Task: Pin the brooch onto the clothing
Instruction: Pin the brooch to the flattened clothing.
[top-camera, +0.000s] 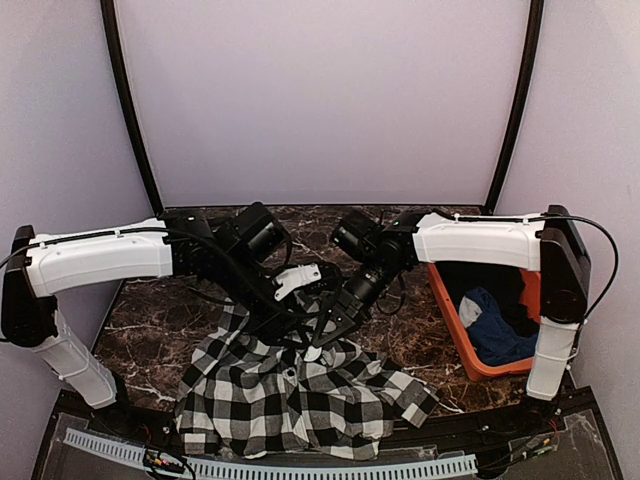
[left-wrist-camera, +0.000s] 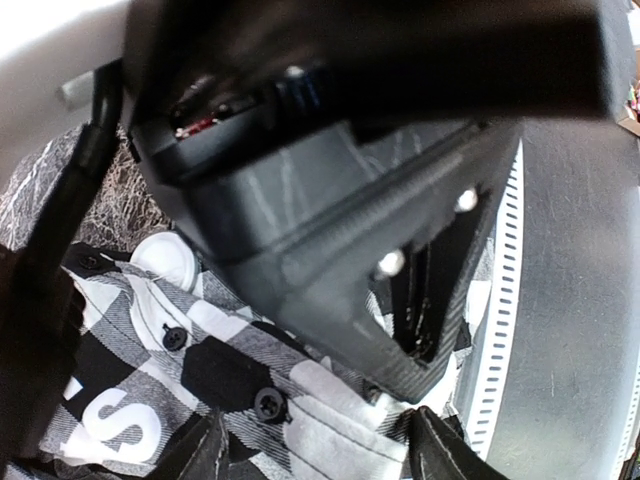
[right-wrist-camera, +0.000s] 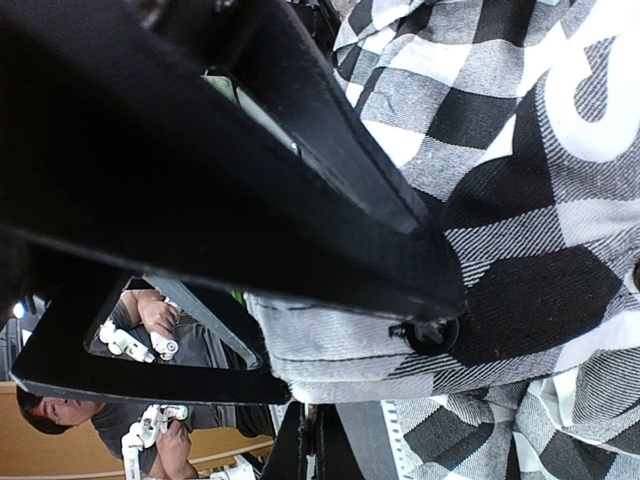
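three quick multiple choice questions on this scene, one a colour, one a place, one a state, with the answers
1. What colour are the checked shirt's buttons?
A white
B red
C black

2. Where is the blue garment?
A on the checked shirt
B in the orange bin
C under the checked shirt

3. How is the right gripper?
A wide open
B gripping the orange bin
C shut on the checked shirt

Answers:
1 C, the left wrist view shows dark round buttons on the placket.
2 B, it lies crumpled inside the bin at the right of the top view.
3 C, its fingers pinch a fold of fabric beside a button.
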